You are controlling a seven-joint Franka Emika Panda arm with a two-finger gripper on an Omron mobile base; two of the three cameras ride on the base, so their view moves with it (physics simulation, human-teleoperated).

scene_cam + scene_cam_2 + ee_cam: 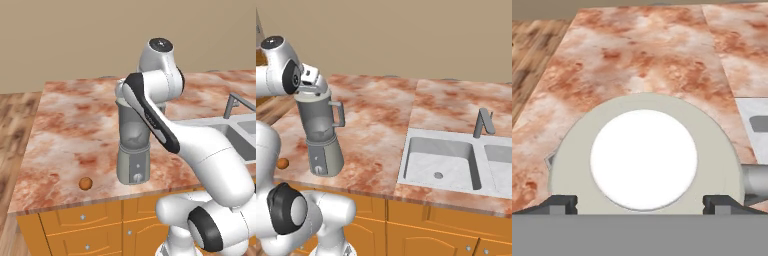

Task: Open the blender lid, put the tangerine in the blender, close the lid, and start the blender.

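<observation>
The blender lid [644,160] sat low in the middle of the hand view, a pale grey-beige disc with its white centre cap facing the camera. It lay on the rim of the blender [133,142], which stood upright in the middle of the left base view, near the front edge of the counter [75,125]. In the right base view the same blender [321,135] appeared at the left of the frame, its side handle pointing right and the knob low on its grey base.

The gripper [640,202] was right over the lid. Its two dark fingertips [559,204] rose at the bottom corners of the hand view, one at each side of the disc, so the fingers were spread wide, wider apart than the white centre cap but less than the whole lid's width. Whether they touched the lid's edge could not be told. In the left base view the arm's own links covered the jar top.

The tangerine [85,183] lay on the counter in the lower left of the left base view, near the front edge and left of the blender base, apart from it. In the right base view nearly all of it [282,163] showed near the left edge beside the robot's body.

A sink [441,162] with a grey faucet [483,122] filled the right half of the right base view, well apart from the blender. Orange cabinet fronts [80,225] ran below the counter.
</observation>
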